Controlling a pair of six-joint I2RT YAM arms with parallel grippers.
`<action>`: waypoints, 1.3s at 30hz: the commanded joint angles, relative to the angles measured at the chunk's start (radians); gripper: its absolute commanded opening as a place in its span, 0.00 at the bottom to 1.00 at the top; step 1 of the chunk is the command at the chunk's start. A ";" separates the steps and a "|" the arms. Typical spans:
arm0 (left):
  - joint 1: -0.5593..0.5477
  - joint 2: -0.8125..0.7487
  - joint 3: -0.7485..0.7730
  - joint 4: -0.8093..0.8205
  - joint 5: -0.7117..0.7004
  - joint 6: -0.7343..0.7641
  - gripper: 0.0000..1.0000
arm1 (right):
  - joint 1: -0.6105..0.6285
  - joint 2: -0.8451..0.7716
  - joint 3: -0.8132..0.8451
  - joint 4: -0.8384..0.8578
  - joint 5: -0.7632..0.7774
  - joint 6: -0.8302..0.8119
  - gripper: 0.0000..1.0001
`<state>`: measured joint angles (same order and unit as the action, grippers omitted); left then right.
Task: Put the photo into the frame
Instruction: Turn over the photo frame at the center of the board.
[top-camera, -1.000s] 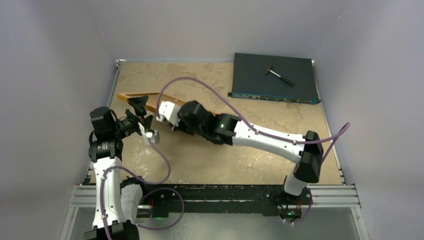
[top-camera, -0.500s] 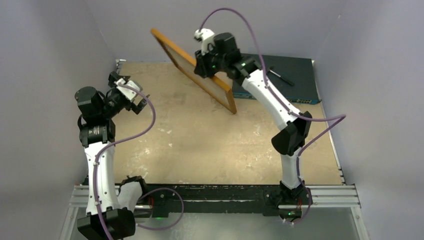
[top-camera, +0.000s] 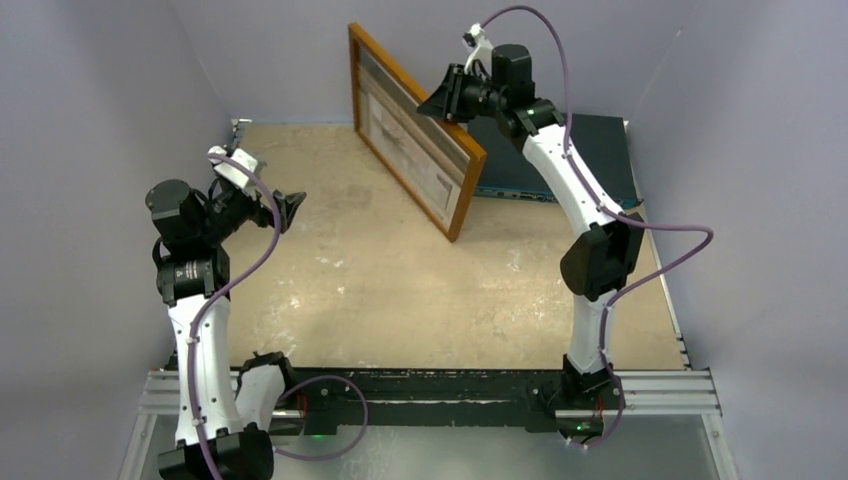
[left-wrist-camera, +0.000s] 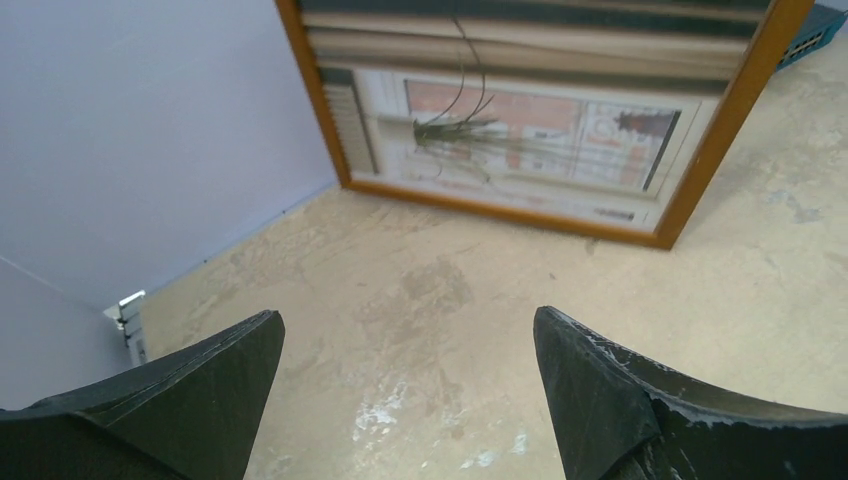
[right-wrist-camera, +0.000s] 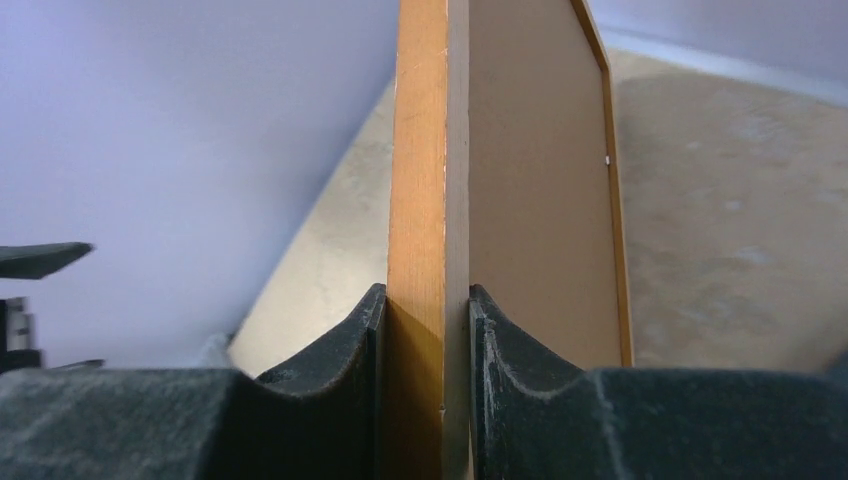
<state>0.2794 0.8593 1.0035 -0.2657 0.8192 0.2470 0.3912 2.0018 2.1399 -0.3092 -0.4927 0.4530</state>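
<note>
The right gripper is clamped on the top edge of the frame, holding it upright at the table's far side, the photo inside facing the left gripper, which hangs wide open and empty, well apart.

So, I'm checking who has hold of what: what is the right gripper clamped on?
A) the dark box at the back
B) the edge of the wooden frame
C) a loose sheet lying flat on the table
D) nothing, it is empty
B: in the right wrist view the right gripper pinches the orange wooden edge of the frame, one finger on each face.
</note>
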 joint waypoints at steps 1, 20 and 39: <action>0.005 -0.013 -0.023 0.030 0.024 -0.096 0.93 | 0.077 -0.061 -0.034 0.169 -0.166 0.188 0.00; 0.006 0.118 0.068 -0.181 -0.035 -0.066 0.94 | 0.091 -0.475 -0.813 0.490 0.022 0.325 0.00; 0.007 0.265 0.101 -0.465 -0.207 0.143 0.96 | 0.092 -0.477 -1.529 1.323 0.165 0.482 0.00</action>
<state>0.2810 1.1137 1.0996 -0.6537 0.6621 0.3195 0.4774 1.5112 0.7143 0.6605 -0.3729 0.9421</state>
